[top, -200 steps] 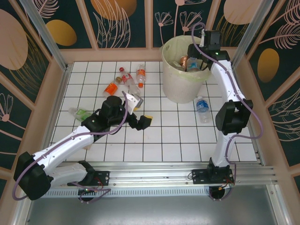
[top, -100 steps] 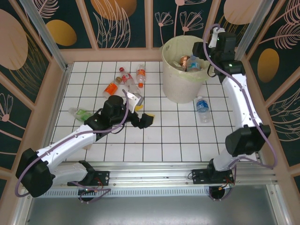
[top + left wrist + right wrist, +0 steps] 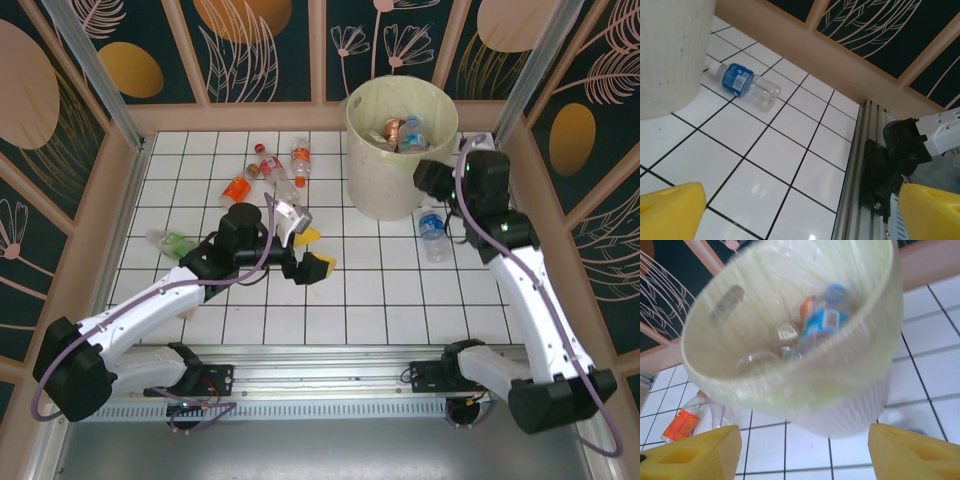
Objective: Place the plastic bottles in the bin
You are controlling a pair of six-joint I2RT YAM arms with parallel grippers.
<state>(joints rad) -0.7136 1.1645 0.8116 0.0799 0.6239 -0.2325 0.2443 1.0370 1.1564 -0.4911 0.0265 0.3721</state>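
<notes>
Overhead, item by item: the bin (image 3: 385,185), cream with a greenish liner, stands at the far right of the tiled counter (image 3: 380,300), and several plastic bottles (image 3: 403,133) lie inside it. A loose cluster of bottles (image 3: 268,170) lies left of the bin. A green-label bottle (image 3: 172,241) lies near the left edge, and a blue-label bottle (image 3: 431,228) just beside the bin's near right foot. Mid-counter, the left tool (image 3: 314,252) has its yellow fingers spread wide and holds nothing. The right tool (image 3: 432,180) is at the bin's near right wall, above the blue-label bottle.

Left wrist view adds: the blue-label bottle (image 3: 745,86) on its side, cap toward the bin (image 3: 670,50), and the right arm's base (image 3: 892,165) at the rail. The left tool (image 3: 800,215) is empty between its fingers.

Right wrist view adds: the right tool (image 3: 802,450) part open and empty, facing the blurred bin (image 3: 840,390). An orange-label bottle (image 3: 682,423) lies on the tiles beyond.

Change: a second ago the right tool hung over the bin's mouth, and it now sits outside the rim. The left tool has shifted slightly right. Bottles on the counter lie as before.
</notes>
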